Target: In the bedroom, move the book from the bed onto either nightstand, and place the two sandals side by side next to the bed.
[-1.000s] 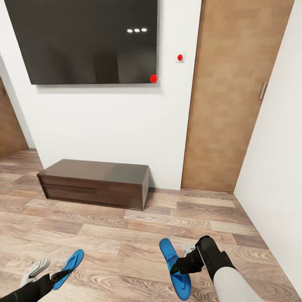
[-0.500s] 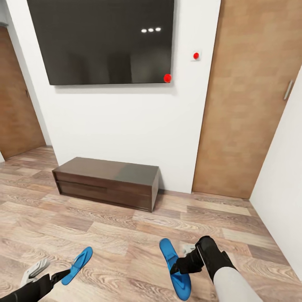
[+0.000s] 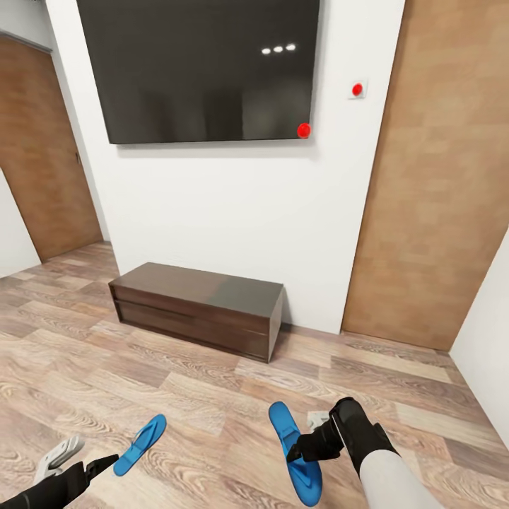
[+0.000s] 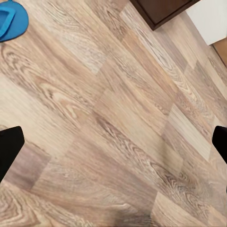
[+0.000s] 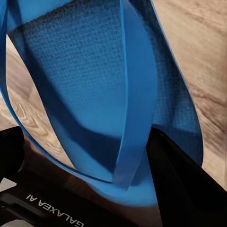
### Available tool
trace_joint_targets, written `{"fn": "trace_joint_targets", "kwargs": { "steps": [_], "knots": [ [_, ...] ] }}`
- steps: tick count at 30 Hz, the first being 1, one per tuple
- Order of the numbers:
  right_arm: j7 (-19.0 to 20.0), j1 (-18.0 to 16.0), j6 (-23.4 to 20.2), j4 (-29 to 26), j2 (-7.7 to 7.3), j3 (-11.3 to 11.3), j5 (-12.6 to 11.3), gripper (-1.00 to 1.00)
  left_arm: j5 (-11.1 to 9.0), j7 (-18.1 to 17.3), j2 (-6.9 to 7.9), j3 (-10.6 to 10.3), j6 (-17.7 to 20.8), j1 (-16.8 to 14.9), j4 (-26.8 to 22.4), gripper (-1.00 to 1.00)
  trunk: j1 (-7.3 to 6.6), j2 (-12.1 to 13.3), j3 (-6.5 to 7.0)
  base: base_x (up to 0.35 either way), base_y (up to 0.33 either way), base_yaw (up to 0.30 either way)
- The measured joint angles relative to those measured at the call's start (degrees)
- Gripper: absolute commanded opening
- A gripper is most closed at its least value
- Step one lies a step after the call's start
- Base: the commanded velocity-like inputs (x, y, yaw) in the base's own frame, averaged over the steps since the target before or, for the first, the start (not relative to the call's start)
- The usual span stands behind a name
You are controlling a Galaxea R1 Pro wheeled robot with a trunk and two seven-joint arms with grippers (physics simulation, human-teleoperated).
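One bright blue sandal (image 3: 295, 452) hangs above the wood floor with my right gripper (image 3: 302, 448) shut on it. In the right wrist view the sandal's sole and strap (image 5: 118, 94) sit close up between the black fingers (image 5: 182, 177). The other sandal (image 3: 140, 444) lies flat on the floor at the lower left, just past my left gripper (image 3: 101, 466). That gripper is open: in the left wrist view its fingers stand wide apart over bare planks, with the sandal's tip (image 4: 12, 21) off to one side. The bed, book and nightstand are out of view.
A long low dark-brown sideboard (image 3: 198, 307) stands against the white wall under a large black TV (image 3: 205, 67). Wooden doors stand at the left (image 3: 49, 177) and right (image 3: 438, 198). A white wall (image 3: 488, 346) closes the right side. Open plank floor (image 3: 212, 403) lies ahead.
The whole view has shifted right, so the camera has turned left. The floor sandal shifted with the floor. The sandal in my right gripper kept its place relative to the arm.
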State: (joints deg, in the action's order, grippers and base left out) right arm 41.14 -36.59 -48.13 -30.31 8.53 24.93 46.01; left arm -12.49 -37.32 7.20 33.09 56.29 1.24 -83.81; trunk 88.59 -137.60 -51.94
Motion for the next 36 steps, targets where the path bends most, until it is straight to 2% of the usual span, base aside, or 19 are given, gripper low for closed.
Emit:
{"fn": "trace_joint_targets", "kwargs": {
  "steps": [36],
  "knots": [
    [-0.05,0.01,0.0,0.0,0.07,-0.01,0.0,-1.0,-0.07,-0.08,0.06,0.2,-0.09,0.0,0.45,1.0,0.0,0.0,0.0,0.104,-0.091,0.179]
  ]
}}
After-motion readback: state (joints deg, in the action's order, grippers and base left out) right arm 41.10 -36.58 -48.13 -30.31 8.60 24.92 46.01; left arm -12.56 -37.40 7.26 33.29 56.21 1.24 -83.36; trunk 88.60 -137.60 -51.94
